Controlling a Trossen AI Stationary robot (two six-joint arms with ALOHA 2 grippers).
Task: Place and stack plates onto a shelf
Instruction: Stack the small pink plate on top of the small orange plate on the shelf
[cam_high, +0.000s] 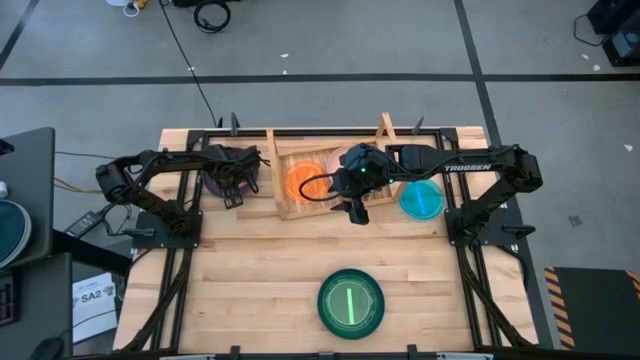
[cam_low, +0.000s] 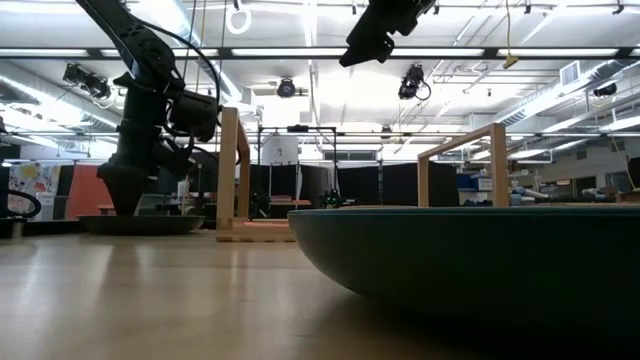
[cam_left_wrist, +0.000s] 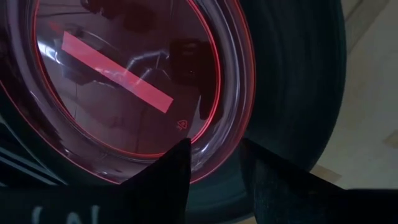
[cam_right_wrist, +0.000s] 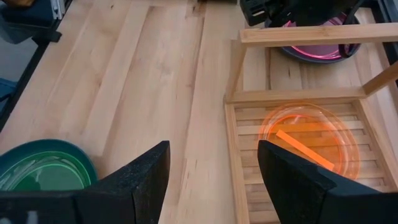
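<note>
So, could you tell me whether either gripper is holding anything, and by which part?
The left gripper isn't holding the maroon plate yet but straddles its rim, one finger inside and one outside. The right gripper hangs open and empty above the shelf.

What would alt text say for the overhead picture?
Two dark robot arms reach over a wooden table: the right gripper, open, hovers above the slatted wooden shelf holding a translucent orange plate. A cyan plate and a green plate lie on the table.

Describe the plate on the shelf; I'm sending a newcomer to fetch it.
Find the low pale wooden slatted shelf at the table's far edge, between the two arms. On its slats lies a small round translucent orange plastic plate. The small cyan plate lies off the shelf, on the tabletop.
</note>
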